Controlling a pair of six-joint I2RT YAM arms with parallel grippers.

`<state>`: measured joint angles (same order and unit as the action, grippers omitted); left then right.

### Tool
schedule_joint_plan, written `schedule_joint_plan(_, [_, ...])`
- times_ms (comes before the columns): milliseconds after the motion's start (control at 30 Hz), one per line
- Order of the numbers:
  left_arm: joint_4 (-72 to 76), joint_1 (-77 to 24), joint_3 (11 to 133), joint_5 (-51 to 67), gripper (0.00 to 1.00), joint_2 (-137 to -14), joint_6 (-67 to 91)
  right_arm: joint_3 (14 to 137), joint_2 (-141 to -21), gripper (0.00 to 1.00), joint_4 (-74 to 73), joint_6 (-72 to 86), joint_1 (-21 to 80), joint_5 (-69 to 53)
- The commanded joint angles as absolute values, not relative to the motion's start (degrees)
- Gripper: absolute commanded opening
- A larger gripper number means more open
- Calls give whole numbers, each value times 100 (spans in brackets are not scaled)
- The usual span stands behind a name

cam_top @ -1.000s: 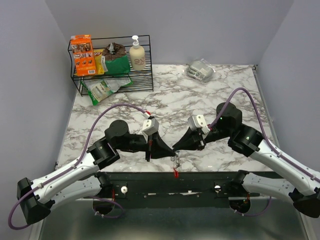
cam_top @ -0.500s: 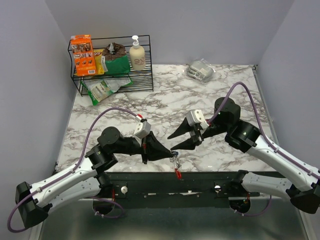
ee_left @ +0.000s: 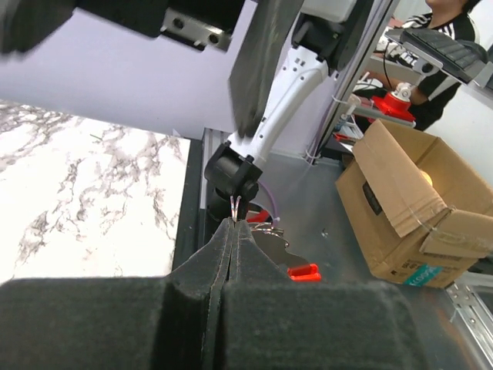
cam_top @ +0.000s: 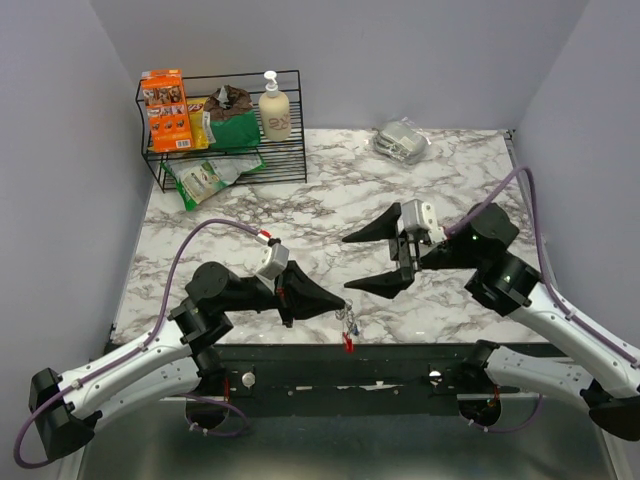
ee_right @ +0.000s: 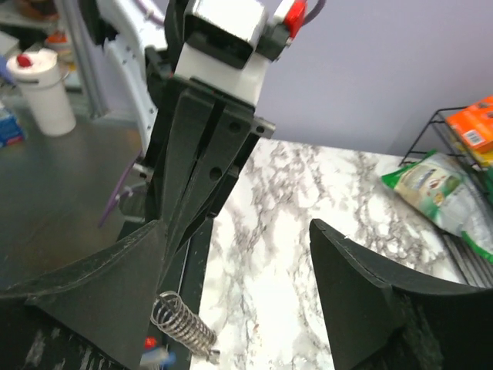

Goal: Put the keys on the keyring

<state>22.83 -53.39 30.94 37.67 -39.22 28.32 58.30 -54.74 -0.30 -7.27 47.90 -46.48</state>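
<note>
My left gripper (cam_top: 343, 302) is shut at the table's near edge, and the keyring (cam_top: 349, 322) hangs from its tip over the edge. In the left wrist view the shut gripper (ee_left: 233, 223) pinches a thin wire ring (ee_left: 235, 206); beside it hang a flat silver key (ee_left: 279, 240) and the red clip (ee_left: 303, 271). The right gripper (cam_top: 358, 262) stands wide open over the marble, up and to the right of the keyring, touching nothing. In the right wrist view it (ee_right: 235, 225) faces the left gripper (ee_right: 202, 146). A coiled silver ring (ee_right: 181, 324) dangles low, with a blurred blue spot (ee_right: 152, 356) under it.
A black wire rack (cam_top: 290, 160) at the back left holds an orange box (cam_top: 165, 110), a soap bottle (cam_top: 274, 108) and green bags. A silvery packet (cam_top: 402, 140) lies at the back. A cardboard box (ee_left: 408, 193) sits off the table beyond its near edge.
The right gripper has opened wide and moved up, away from the left gripper. The left arm has risen slightly, keyring still in its jaws.
</note>
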Motion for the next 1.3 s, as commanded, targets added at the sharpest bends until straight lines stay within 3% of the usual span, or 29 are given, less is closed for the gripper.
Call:
schedule_joint_plan(0, [2943, -5370, 2962, 3419, 0, -3797, 2777, 5608, -5054, 84, 633, -18, 4772, -3850])
schedule_joint_plan(167, [3173, -5370, 2900, 3436, 0, -3893, 2857, 5362, -4843, 85, 615, 167, 4772, -3560])
schedule_joint_plan(400, [2191, -5370, 3041, 3060, 0, -3666, 2357, 4765, -4562, 85, 413, 377, 4772, -2595])
schedule_joint_plan(533, [1522, -5370, 3138, 2725, 0, -3402, 2049, 4203, -4220, 86, 45, 833, 4772, -1157])
schedule_joint_plan(700, [636, -5361, 3260, 2242, 0, -3016, 1785, 3868, -3929, 82, -1702, 2307, 4773, 271])
schedule_joint_plan(733, [494, -5361, 3287, 2058, 0, -2954, 1723, 3841, -3946, 76, -1983, 2529, 4772, 342])
schedule_joint_plan(833, [36, -5361, 3427, 1767, 0, -2795, 1574, 3771, -4156, 72, -3126, 3575, 4772, 204])
schedule_joint_plan(1000, [-491, -5361, 3647, 1450, 0, -2742, 1354, 3770, -4736, 70, -4392, 4568, 5053, -167])
schedule_joint_plan(1267, [-624, -5353, 3718, 1512, 0, -2813, 1248, 3920, -5774, 67, -5879, 5878, 6345, -26])
